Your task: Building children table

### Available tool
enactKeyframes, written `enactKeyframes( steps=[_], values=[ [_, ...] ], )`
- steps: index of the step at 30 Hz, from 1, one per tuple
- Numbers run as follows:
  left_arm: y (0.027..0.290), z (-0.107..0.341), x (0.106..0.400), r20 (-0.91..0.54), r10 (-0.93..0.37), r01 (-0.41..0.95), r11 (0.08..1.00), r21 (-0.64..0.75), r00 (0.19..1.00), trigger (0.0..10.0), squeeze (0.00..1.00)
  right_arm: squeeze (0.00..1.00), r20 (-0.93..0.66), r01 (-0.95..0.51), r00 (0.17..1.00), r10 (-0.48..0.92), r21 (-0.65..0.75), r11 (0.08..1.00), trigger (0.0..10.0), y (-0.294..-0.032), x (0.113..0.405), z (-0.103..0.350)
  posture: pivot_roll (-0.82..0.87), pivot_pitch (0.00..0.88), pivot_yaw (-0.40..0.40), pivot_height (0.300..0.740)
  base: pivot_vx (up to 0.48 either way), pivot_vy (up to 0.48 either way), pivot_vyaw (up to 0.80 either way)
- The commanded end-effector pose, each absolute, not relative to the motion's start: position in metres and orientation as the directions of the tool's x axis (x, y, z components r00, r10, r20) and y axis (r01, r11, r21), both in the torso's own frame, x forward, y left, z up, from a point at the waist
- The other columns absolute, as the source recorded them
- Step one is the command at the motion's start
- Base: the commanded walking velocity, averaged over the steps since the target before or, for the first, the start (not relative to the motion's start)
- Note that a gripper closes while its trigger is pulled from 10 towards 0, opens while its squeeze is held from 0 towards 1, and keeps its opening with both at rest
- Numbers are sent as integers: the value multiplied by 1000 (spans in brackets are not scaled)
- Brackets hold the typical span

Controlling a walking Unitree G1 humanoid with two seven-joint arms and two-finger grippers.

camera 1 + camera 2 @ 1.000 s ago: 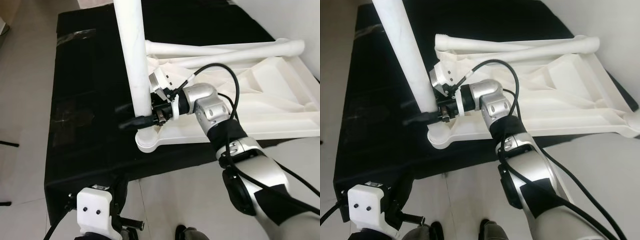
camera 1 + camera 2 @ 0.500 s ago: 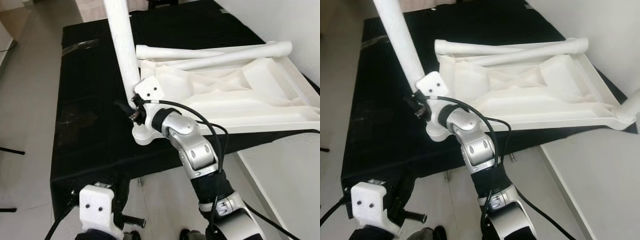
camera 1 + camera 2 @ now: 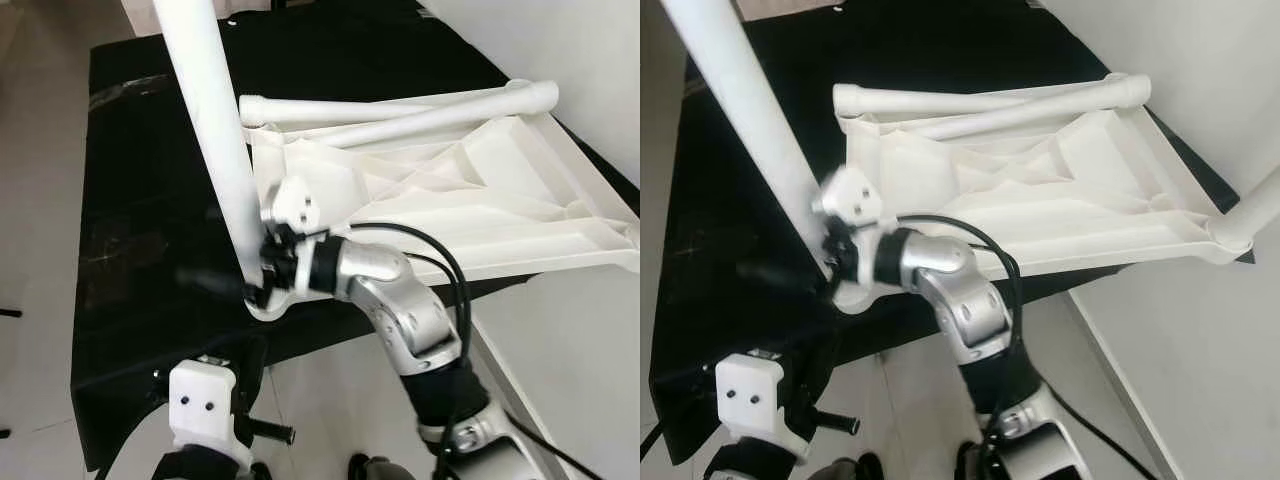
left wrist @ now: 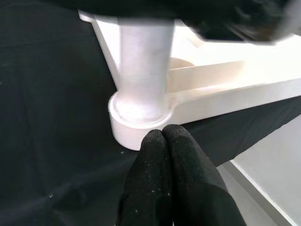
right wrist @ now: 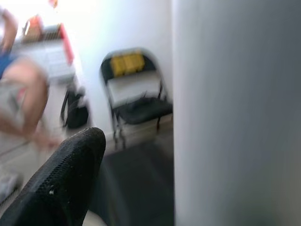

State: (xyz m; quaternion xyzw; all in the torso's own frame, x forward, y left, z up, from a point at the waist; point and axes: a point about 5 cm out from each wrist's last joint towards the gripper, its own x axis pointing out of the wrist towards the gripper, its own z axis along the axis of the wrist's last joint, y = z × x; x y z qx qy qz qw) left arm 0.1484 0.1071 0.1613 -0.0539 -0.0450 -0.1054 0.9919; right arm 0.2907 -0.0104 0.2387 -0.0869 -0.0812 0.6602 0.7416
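The white children's table [image 3: 480, 200] lies upside down on a black-covered surface [image 3: 140, 200]. One white leg [image 3: 215, 140] stands upright in the near-left corner socket [image 4: 136, 125]. Two loose legs [image 3: 400, 105] lie along the table's far edge, and another leg [image 3: 1255, 205] rises at the right corner. My right gripper [image 3: 235, 285] is at the base of the upright leg. One of its fingers [image 5: 61, 179] stands apart from the leg [image 5: 235, 113], and the other finger is hidden. My left gripper [image 4: 163, 134] is shut and empty, low in front of the socket.
The black surface's front edge [image 3: 330, 335] runs just below the socket, with light floor [image 3: 560, 340] beyond it. A white wall [image 3: 560, 50] stands at the right. A black folding chair [image 5: 136, 103] and a person's leg [image 5: 23, 84] show blurred beyond the upright leg.
The camera has shifted. My right wrist has turned a little at the upright leg's base, still reaching in from its right side. The left arm stays low.
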Motion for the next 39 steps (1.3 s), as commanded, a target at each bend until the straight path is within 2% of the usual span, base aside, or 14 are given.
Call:
enactKeyframes(
  steps=[1, 3, 4, 5, 6, 7, 8, 10, 11, 18, 24, 25, 30, 39],
  values=[
    [109, 154, 147, 67, -196, 202, 975, -94, 978, 10000, 0, 1000, -35, -964, 9, 999, -267, 0, 10000, -7, 282, 232, -9, 206, -10, 740, 0, 0, 0],
    [108, 154, 148, 68, -198, 204, 974, -95, 978, 10000, 0, 1000, -178, -957, -14, 984, -284, -65, 10000, -35, 288, 219, -10, 201, -13, 740, 0, 0, 0],
    [108, 154, 148, 68, -198, 204, 974, -95, 978, 10000, 0, 1000, -178, -957, -14, 984, -284, -65, 10000, -35, 288, 219, -10, 201, -13, 740, 0, 0, 0],
    [108, 153, 148, 68, -199, 205, 974, -95, 978, 10000, 0, 969, -216, -956, 53, 975, -293, -13, 10000, -48, 298, 217, -11, 199, -13, 740, 0, 0, 0],
    [108, 153, 148, 68, -199, 205, 974, -95, 978, 10000, 0, 969, -216, -956, 53, 975, -293, -13, 10000, -48, 298, 217, -11, 199, -13, 740, 0, 0, 0],
    [108, 153, 148, 68, -199, 205, 974, -94, 978, 10000, 0, 714, -212, -957, 71, 975, -290, 7, 10000, -50, 300, 218, -8, 194, -12, 740, 0, 0, 0],
    [108, 153, 148, 68, -199, 205, 974, -93, 978, 10000, 0, 247, -204, -958, 83, 975, -285, 21, 10000, -51, 301, 220, -7, 192, -11, 740, 0, 0, 0],
    [108, 153, 148, 67, -199, 205, 974, -92, 978, 10000, 0, 247, -199, -960, 83, 976, -279, 25, 10000, -51, 301, 221, -7, 192, -11, 740, 0, 0, 0],
    [108, 153, 148, 67, -201, 207, 974, -91, 977, 10000, 0, 0, -201, -960, 89, 976, -278, 30, 10000, -52, 302, 221, -7, 189, -7, 740, 0, 0, 0],
    [108, 153, 149, 69, -203, 208, 974, -90, 977, 10000, 0, 0, -276, -953, 132, 952, -299, 45, 10000, -63, 309, 212, -6, 188, -7, 740, 0, 0, 0],
    [108, 153, 150, 71, -202, 208, 974, -91, 977, 10000, 0, 0, -449, -952, 161, 879, -307, 17, 10000, -104, 319, 204, -7, 194, -8, 740, 0, 0, 0],
    [108, 153, 150, 71, -202, 208, 974, -92, 977, 10000, 0, 0, -473, -948, 199, 858, -316, 45, 10000, -118, 325, 207, -12, 197, -12, 740, 0, 0, 0],
    [108, 154, 150, 72, -203, 209, 973, -93, 977, 10000, 0, 0, -498, -941, 257, 828, -324, 97, 10000, -144, 333, 217, -13, 198, -12, 740, 0, 0, 0],
    [108, 153, 151, 71, -206, 212, 973, -95, 976, 10000, 0, 0, -649, -968, 183, 738, -249, 21, 10000, -173, 325, 208, -14, 198, -12, 740, 0, 0, 0]
  ],
)
